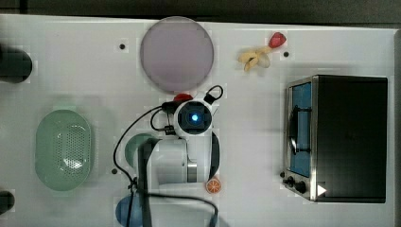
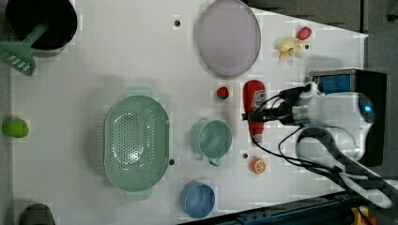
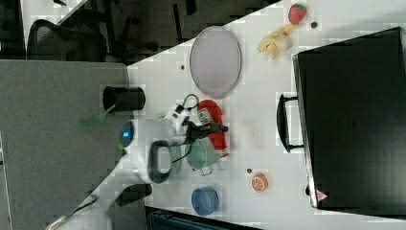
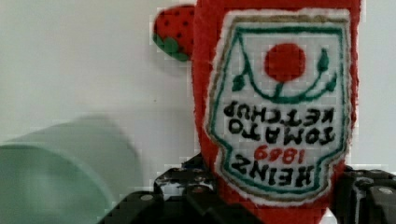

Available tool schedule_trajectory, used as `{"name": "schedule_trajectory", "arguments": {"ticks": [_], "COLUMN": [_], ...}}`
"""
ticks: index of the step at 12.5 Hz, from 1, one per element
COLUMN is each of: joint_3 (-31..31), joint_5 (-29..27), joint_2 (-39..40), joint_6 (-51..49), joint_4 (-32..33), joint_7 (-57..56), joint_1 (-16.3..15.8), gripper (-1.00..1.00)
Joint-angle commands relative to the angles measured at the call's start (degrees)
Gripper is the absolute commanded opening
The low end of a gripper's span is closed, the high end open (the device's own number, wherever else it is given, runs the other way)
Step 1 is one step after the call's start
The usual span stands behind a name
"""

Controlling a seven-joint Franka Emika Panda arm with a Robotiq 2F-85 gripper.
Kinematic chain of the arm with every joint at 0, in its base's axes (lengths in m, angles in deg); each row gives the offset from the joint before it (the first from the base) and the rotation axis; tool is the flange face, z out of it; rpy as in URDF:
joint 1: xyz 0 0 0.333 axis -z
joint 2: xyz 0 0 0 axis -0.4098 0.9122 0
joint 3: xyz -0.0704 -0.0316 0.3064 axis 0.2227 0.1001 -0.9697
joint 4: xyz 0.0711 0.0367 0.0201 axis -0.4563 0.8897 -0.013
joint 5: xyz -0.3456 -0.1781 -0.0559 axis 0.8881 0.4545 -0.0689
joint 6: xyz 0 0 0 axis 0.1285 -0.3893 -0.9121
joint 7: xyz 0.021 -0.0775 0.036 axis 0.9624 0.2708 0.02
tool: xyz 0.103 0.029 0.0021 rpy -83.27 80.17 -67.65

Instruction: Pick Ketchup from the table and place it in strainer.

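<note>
The ketchup (image 2: pixel 253 93) is a red soft bottle with a white Heinz label, held above the white table below the lilac plate in the left view. In the wrist view the ketchup (image 4: pixel 280 102) stands between black fingers (image 4: pixel 362 189) that press on both its sides. My gripper (image 2: pixel 256 115) is shut across the bottle's narrower half, and in the right view the gripper (image 3: pixel 210 128) crosses the ketchup (image 3: pixel 213 112) too. From above, a red edge of the ketchup (image 1: pixel 182 97) peeks out past the wrist. The mint-green strainer (image 2: pixel 109 136) sits at the left view's left, nothing in it; its rim (image 1: pixel 40 142) is at the top view's left.
A small strawberry (image 2: pixel 222 93) lies just beside the bottle, and a mint-green pot (image 2: pixel 215 138) sits between bottle and strainer. A lilac plate (image 2: pixel 228 37), orange slice (image 2: pixel 257 165) and blue cup (image 2: pixel 197 199) are nearby. A toaster oven (image 1: pixel 347 137) stands at the top view's right.
</note>
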Motion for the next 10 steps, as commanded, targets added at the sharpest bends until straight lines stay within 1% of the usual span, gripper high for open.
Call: {"name": "schedule_trajectory", "arguments": {"ticks": [1,3,5,10], "joint_3": [-2.2,-3.7,-6.2,-16.2], "joint_5": [0.0,0.0,0.0,0.0], "joint_2": [-9.1,-13.5,-16.5,-17.1], "joint_6": [-9.3,-16.8,-21.3,-23.1], "joint_4": [-4.8,-7.3,-8.9,-10.4], "joint_7": [0.2,4.1,10.3,31.7], "joint_1": [-0.4,-0.8,-1.6,-4.0], "gripper": [0.25,0.25,0.25,0.25]}}
